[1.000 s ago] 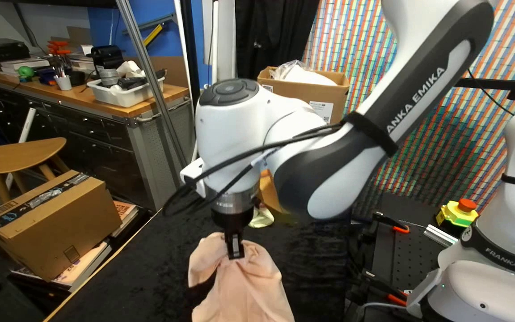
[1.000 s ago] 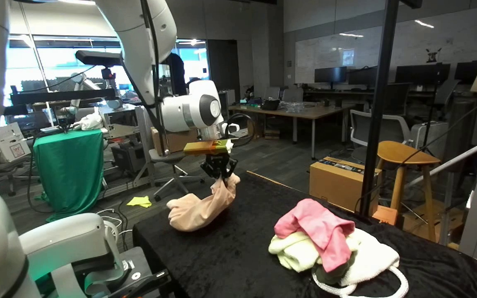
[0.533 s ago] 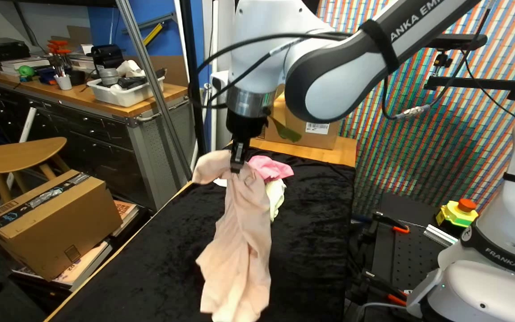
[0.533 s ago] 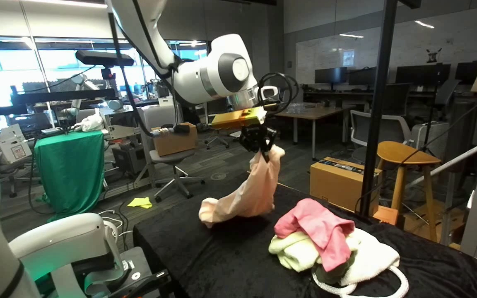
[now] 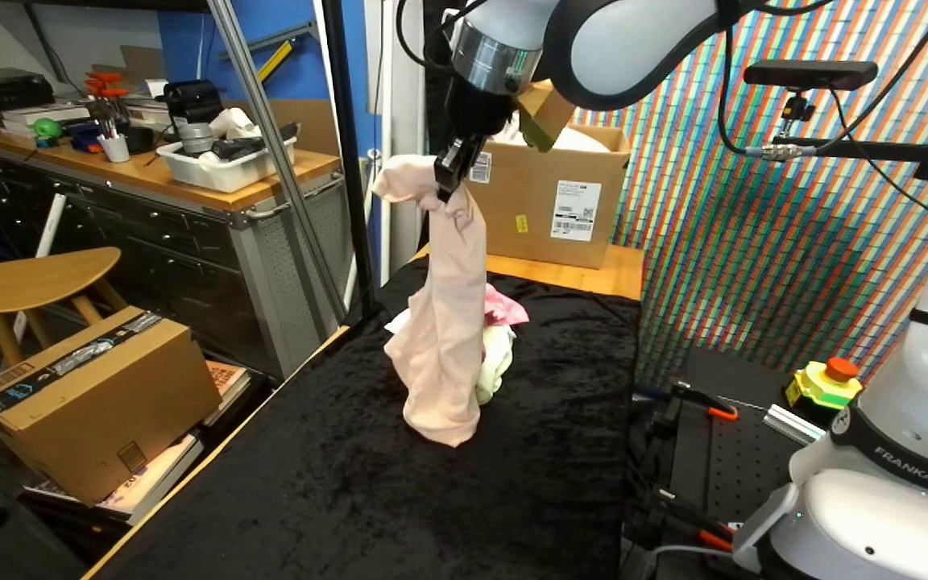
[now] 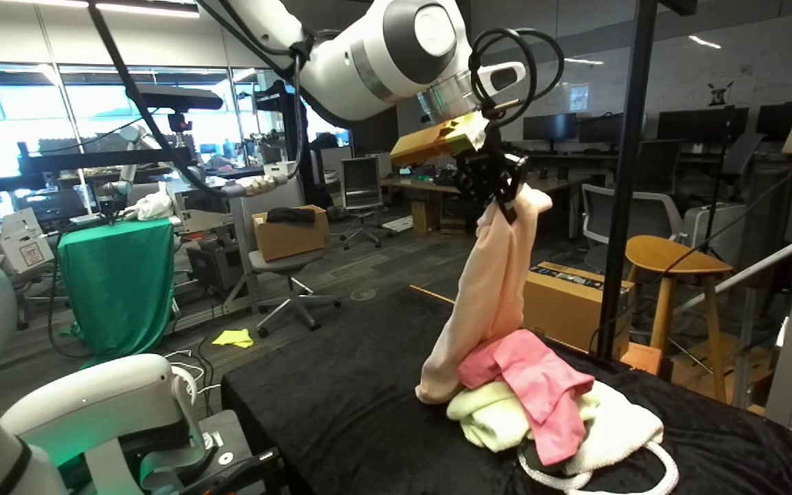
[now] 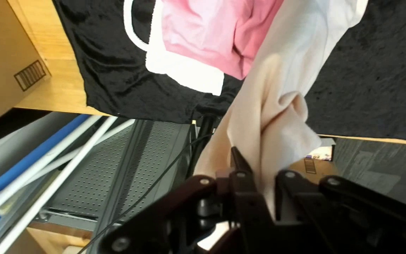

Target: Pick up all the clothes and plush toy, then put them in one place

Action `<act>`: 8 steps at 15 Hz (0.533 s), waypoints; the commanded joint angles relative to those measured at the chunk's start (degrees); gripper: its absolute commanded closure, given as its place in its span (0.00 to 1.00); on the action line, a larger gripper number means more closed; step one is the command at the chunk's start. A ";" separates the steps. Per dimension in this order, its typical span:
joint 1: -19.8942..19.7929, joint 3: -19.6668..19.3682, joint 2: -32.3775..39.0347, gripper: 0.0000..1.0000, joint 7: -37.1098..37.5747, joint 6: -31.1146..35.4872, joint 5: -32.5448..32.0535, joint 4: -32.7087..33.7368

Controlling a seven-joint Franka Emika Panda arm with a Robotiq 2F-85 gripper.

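Observation:
My gripper (image 5: 449,187) is shut on a peach cloth (image 5: 444,322) near its upper end, raised above the black-covered table. The cloth hangs down long; its lower end is beside the pile, and I cannot tell if it touches the table. The gripper (image 6: 508,205) and cloth (image 6: 482,295) also show in an exterior view, and in the wrist view the cloth (image 7: 259,116) runs out between the fingers (image 7: 257,165). The pile has a pink cloth (image 6: 537,385) on top, a pale yellow-green cloth (image 6: 492,416), and a white fluffy piece (image 6: 623,426) with a white cord. No plush toy is clearly recognizable.
The table cloth (image 5: 335,483) is black velvet. A large cardboard box (image 5: 536,193) stands at the table's far end. A black upright pole (image 6: 626,185) rises by the table edge, near a floor box (image 6: 561,309) and a wooden stool (image 6: 674,254).
My gripper has risen and moved along the table toward the pile with the peach cloth. The cloth now hangs nearly upright beside the pink cloth.

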 commanded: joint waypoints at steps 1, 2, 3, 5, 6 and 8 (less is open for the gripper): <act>-2.78 -0.07 -1.02 0.90 6.44 1.65 -3.56 1.12; -3.61 -0.16 -0.63 0.90 8.38 1.90 -4.72 1.56; -4.24 -0.22 -0.01 0.90 9.71 2.39 -5.54 1.74; -5.40 -0.43 1.84 0.90 12.41 3.40 -7.53 1.92; -5.83 -0.56 2.87 0.90 13.72 3.66 -8.77 1.96; -6.11 -1.11 5.87 0.90 15.47 4.01 -10.26 2.15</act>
